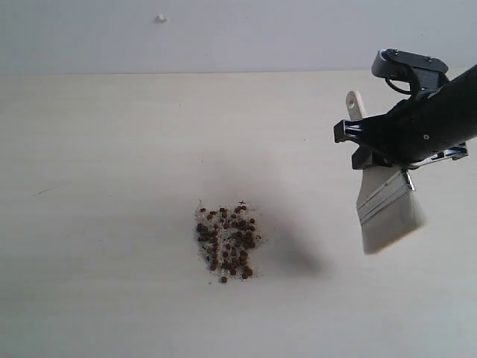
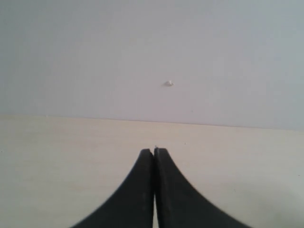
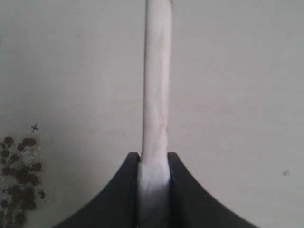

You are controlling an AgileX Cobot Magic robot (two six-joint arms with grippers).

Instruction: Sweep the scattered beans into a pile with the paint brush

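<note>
Right claw (image 1: 370, 143) is being seen clenched on the pale handle of the paint brush (image 1: 384, 195), which is being held at the right of the exterior frame, bristles down. The beans (image 1: 227, 242) are being shown as one compact cluster at the lower middle, well apart from the bristles. The sweeping is therefore being judged nearly done, with only a few edge strays and whitish crumbs being left. A shadow (image 1: 298, 257) is being cast on the desk (image 1: 112, 186) between cluster and brush, so the brush is being judged lifted. Left claw (image 2: 153, 154) is being held clenched on nothing. Nothing is being seen in the way.
</note>
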